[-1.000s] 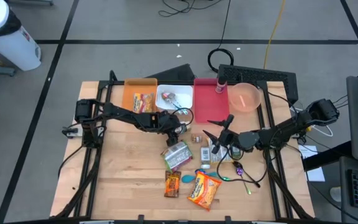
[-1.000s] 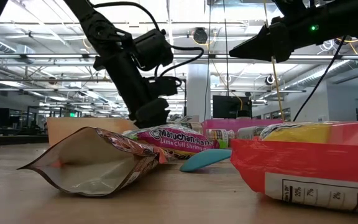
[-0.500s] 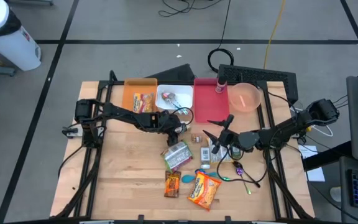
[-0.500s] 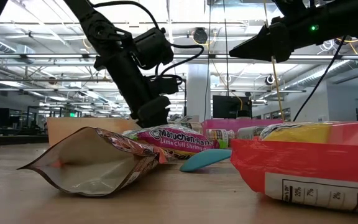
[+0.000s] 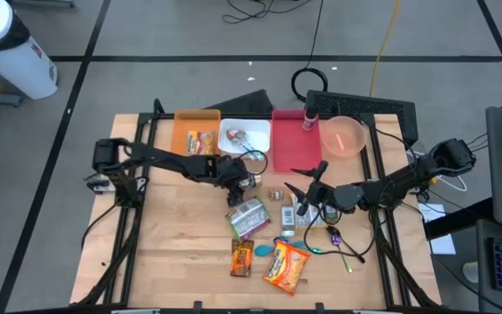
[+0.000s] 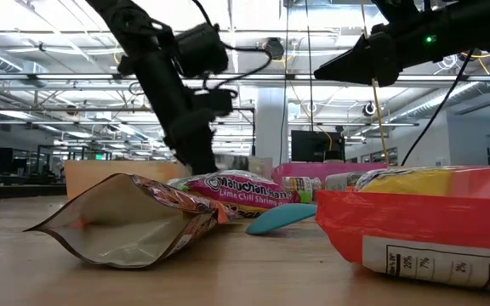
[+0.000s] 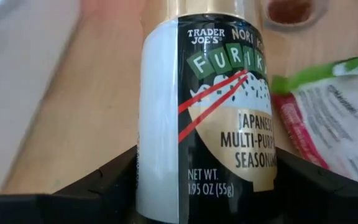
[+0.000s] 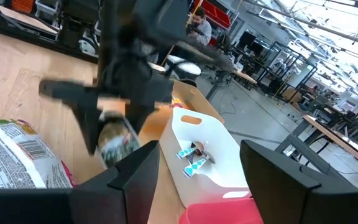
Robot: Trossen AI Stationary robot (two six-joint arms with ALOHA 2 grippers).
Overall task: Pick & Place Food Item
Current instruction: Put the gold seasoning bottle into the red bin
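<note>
The rigid, smooth black-labelled furikake seasoning jar (image 7: pixel 207 118), likely light and slippery, is gripped mid-body by the left gripper (image 5: pixel 238 181) beside the white tray (image 5: pixel 244 137); right jaws are held apart, empty.

The furikake seasoning jar (image 7: pixel 207 109) fills the middle of the left wrist view: black label, green lettering, crossed red chopsticks over rice, a white strip down its left side. Seen from overhead, it sits at centre frame, above the noodle packet (image 5: pixel 249 217).

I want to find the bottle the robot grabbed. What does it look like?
Look at the white tray at the table's far edge. Just in front of it, the left claw holds a small seasoning bottle. It's the only jar with a black label, white side and gold band.
</note>
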